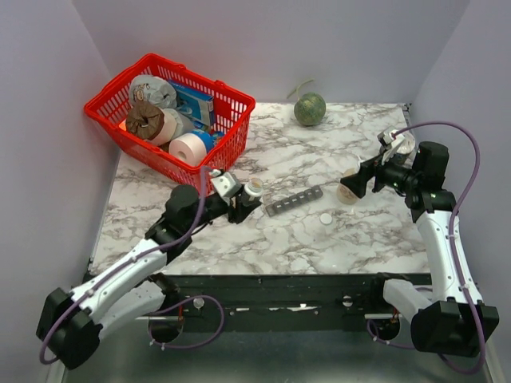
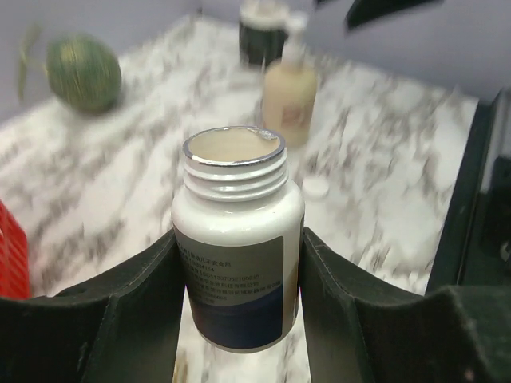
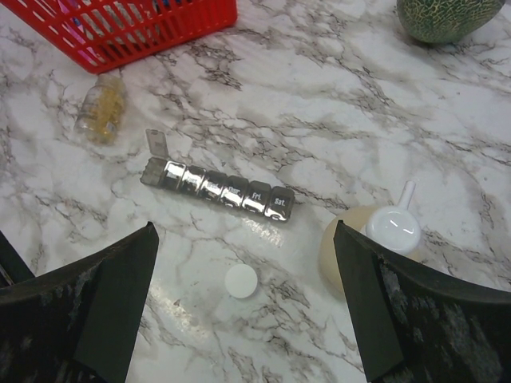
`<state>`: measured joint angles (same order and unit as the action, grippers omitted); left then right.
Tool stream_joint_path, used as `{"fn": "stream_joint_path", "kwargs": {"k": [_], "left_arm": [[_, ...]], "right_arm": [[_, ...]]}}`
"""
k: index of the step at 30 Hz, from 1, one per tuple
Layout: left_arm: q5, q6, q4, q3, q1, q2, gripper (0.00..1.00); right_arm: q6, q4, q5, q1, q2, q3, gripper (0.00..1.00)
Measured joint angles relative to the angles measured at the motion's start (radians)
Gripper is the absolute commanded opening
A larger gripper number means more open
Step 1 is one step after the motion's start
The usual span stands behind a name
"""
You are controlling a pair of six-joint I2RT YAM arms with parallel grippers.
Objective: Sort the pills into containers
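Near the basket (image 3: 120, 24), the pill vial (image 3: 100, 112) looks light, roll-prone; span its middle with your wide right pincer (image 3: 243, 231), left pincer (image 2: 239, 239) gripping a white bottle (image 2: 235, 207).

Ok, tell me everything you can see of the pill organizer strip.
The pill organizer is a narrow dark-grey plastic strip, seven small square compartments in a row, with day labels on glossy lids. It lies flat on the marble table. The end lid nearest the pill vial stands open; the rest look shut. Nothing touches it.
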<state>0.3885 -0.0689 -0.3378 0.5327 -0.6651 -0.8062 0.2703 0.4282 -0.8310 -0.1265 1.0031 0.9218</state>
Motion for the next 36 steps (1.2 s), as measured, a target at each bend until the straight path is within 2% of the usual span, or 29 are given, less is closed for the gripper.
{"fn": "stream_joint_path", "kwargs": {"k": [5, 13, 24, 36], "left_arm": [[0.063, 0.130, 0.188, 0.041, 0.030, -0.271, 0.00], [0.068, 0.299, 0.396, 0.213, 0.030, -0.541, 0.00], [-0.061, 0.417, 0.650, 0.380, -0.015, -0.739, 0.00], [-0.245, 0.431, 0.833, 0.538, -0.095, -0.878, 0.00]], "right_arm": [[0.001, 0.003, -0.005, 0.000, 0.000, 0.000, 1.00], [0.000, 0.016, -0.027, 0.000, 0.000, 0.000, 1.00], [0.000, 0.031, -0.054, 0.000, -0.001, 0.000, 1.00], [0.000, 0.036, -0.068, 0.000, -0.001, 0.000, 1.00]]}}
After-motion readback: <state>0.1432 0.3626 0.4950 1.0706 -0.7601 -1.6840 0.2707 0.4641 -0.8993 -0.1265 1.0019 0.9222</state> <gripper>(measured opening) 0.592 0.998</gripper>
